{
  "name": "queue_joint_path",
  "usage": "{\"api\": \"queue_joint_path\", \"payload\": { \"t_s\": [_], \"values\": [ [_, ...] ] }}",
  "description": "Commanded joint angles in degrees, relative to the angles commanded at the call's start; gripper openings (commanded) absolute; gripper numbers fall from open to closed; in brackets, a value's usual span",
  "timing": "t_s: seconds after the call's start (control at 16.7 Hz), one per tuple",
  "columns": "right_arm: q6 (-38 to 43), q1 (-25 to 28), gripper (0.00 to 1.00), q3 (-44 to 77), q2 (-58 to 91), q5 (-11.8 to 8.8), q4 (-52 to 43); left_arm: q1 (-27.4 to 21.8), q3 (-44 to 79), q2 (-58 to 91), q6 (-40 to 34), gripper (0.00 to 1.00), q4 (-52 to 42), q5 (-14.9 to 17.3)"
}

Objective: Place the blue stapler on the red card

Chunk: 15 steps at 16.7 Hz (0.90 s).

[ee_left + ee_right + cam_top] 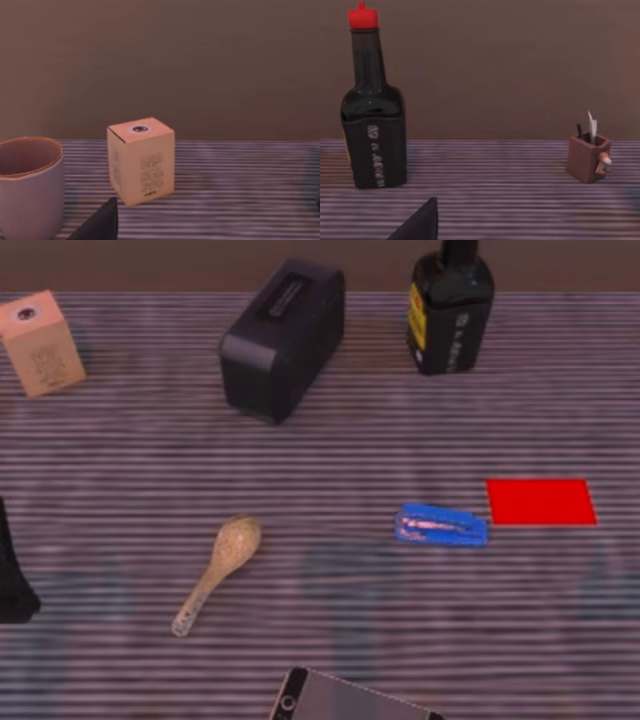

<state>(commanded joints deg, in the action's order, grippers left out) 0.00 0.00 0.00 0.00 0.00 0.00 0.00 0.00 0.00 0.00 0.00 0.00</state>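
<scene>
The blue stapler (441, 525), with a pinkish strip along its top, lies flat on the striped table right of centre. Just to its right is the red card (540, 502), flat and bare, its near-left corner close to the stapler's end. Neither wrist view shows the stapler or the card. My left arm (12, 585) is parked at the table's left edge. The left gripper (215, 205) is open, with one dark finger (102, 222) showing. My right gripper (535, 205) is out of the top view; one dark finger (422, 222) shows, spread equally wide, nothing between.
A tan box (42, 343) stands back left, a black case (280, 338) back centre, a dark sauce bottle (450, 310) back right. A wooden spoon (218, 570) and a phone (340, 700) lie at the front. A cup (30, 190) and a brown pen holder (588, 157) show in wrist views.
</scene>
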Motion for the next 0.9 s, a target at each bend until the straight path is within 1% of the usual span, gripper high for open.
{"api": "queue_joint_path", "payload": {
  "t_s": [0.24, 0.42, 0.66, 0.9],
  "values": [
    [-0.90, 0.68, 1.00, 1.74, 1.74, -0.11, -1.23, 0.00, 0.00, 0.00, 0.00, 1.00, 0.00, 0.00],
    [-4.36, 3.01, 1.00, 8.92, 8.92, -0.25, -6.06, 0.00, 0.00, 0.00, 0.00, 1.00, 0.00, 0.00],
    [-11.98, 7.66, 1.00, 26.28, 26.94, -0.11, -16.96, 0.00, 0.00, 0.00, 0.00, 1.00, 0.00, 0.00],
    [-21.57, 13.39, 1.00, 48.11, 52.95, 0.13, -31.19, 0.00, 0.00, 0.00, 0.00, 1.00, 0.00, 0.00]
  ]
}}
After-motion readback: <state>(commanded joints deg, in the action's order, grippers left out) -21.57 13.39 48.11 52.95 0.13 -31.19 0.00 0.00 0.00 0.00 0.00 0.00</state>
